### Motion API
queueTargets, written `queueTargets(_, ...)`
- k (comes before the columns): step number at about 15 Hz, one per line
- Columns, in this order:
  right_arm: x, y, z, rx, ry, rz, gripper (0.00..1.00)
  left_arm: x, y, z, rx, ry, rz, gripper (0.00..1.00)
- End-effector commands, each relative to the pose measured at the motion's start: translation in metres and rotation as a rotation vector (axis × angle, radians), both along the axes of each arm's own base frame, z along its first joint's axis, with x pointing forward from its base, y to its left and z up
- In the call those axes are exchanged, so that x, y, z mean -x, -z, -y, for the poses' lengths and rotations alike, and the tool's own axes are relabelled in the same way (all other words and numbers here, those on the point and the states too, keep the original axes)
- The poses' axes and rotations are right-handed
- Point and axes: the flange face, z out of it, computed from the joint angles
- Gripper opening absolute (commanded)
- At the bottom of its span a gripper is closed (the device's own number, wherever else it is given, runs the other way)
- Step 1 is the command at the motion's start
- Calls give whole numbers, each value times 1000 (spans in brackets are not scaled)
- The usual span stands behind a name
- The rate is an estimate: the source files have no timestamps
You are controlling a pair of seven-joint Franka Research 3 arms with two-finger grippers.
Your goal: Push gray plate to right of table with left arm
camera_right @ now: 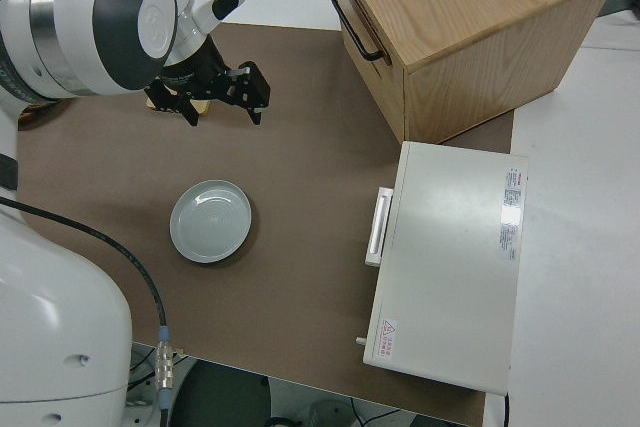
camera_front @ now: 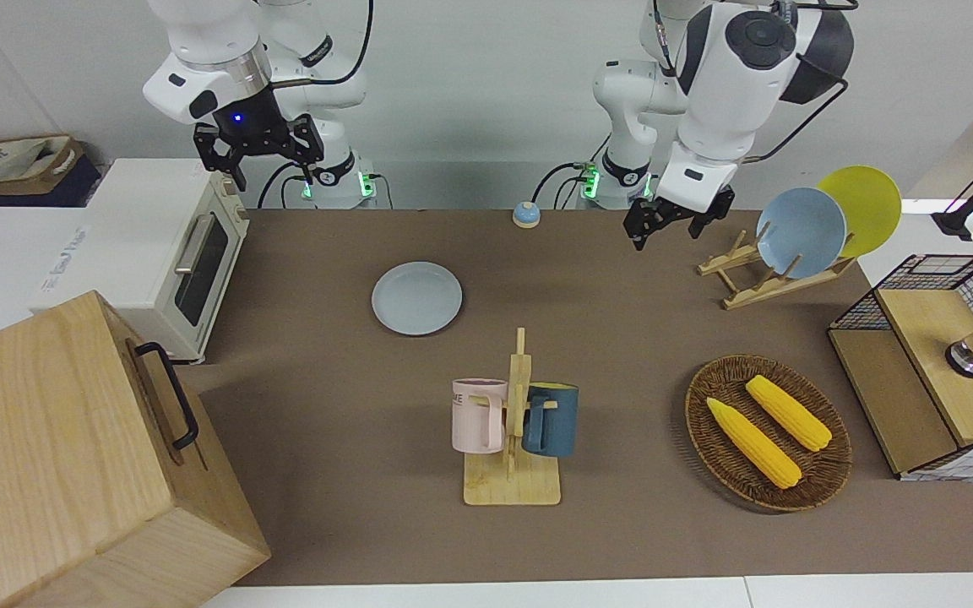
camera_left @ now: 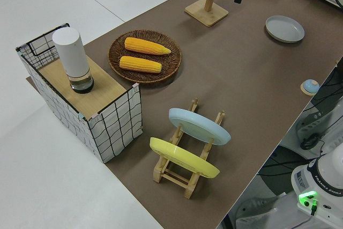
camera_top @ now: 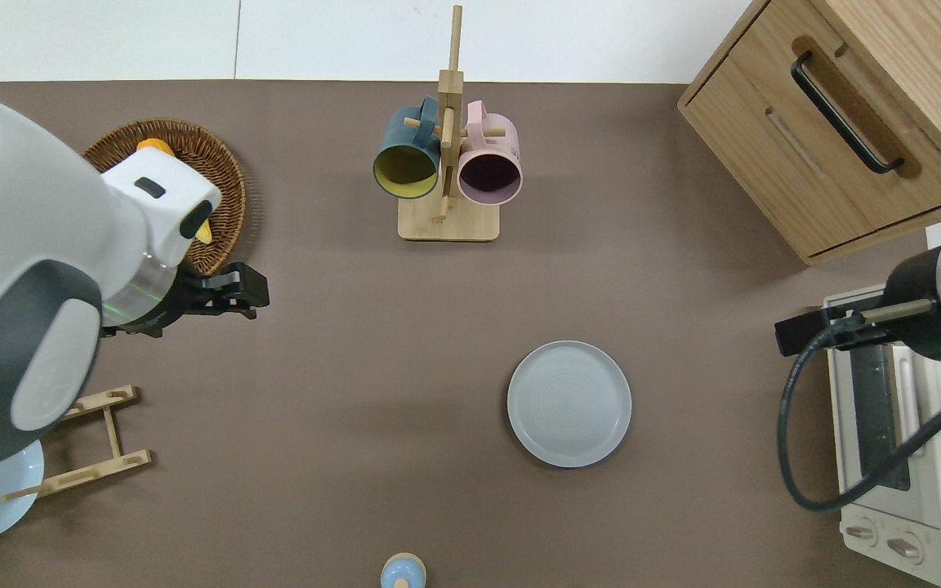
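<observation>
The gray plate [camera_front: 416,298] lies flat on the brown table [camera_front: 622,338], a little toward the right arm's end and nearer to the robots than the mug rack; it also shows in the overhead view [camera_top: 569,403], the left side view [camera_left: 284,28] and the right side view [camera_right: 210,221]. My left gripper [camera_front: 665,232] is open, empty and up in the air. In the overhead view [camera_top: 254,292] it is over bare table beside the wicker basket, well apart from the plate. My right arm is parked, its gripper [camera_front: 278,169] open.
A mug rack [camera_front: 512,485] holds a pink and a dark blue mug. A wicker basket [camera_front: 824,473] holds two corn cobs. A wooden rack holds the sky-blue plate [camera_front: 801,232] and the yellow plate [camera_front: 862,207]. A wooden box [camera_front: 73,456], a toaster oven [camera_front: 165,253], a wire crate [camera_front: 934,363] and a small blue bell [camera_front: 525,214] stand around.
</observation>
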Motion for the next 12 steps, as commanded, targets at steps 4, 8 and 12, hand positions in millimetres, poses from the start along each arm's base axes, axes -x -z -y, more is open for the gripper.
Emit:
queueTargets(4,3,-4,1,-2,15,-4,983,-9,-17,-77,49,132,-20,1000)
queueTargets(8,3,-4,1,-2,15,-4,983,-10,-23,-94,58,119,-12,1000)
queueTargets(12,3,-4,1,-4,15,-5,983,-11,-23,-100,49,123,-13,1000)
